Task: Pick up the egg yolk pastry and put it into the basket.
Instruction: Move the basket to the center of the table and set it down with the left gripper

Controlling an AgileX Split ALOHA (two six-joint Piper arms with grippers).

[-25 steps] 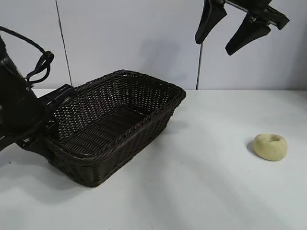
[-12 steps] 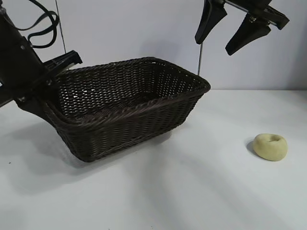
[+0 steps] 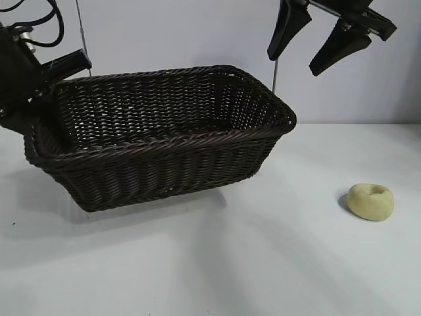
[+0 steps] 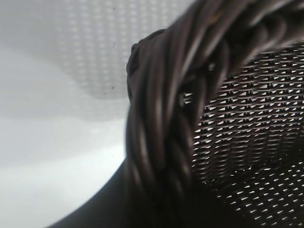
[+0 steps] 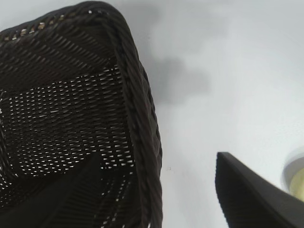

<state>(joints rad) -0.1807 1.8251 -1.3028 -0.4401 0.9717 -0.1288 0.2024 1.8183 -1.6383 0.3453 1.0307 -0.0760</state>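
None of the transfer is done: egg yolk pastry (image 3: 371,201) lies on the desk (image 3: 263,263) well below the spread, empty right end effector (image 3: 314,46); left end effector (image 3: 41,84) grips the basket (image 3: 164,141) rim, lifted.

The left arm reaches in from the exterior view's left edge, its left gripper (image 3: 41,99) clamped on the basket (image 3: 197,141) rim; the right gripper (image 3: 314,41) hangs high at the upper right, fingers (image 3: 337,47) spread apart and pointing down.
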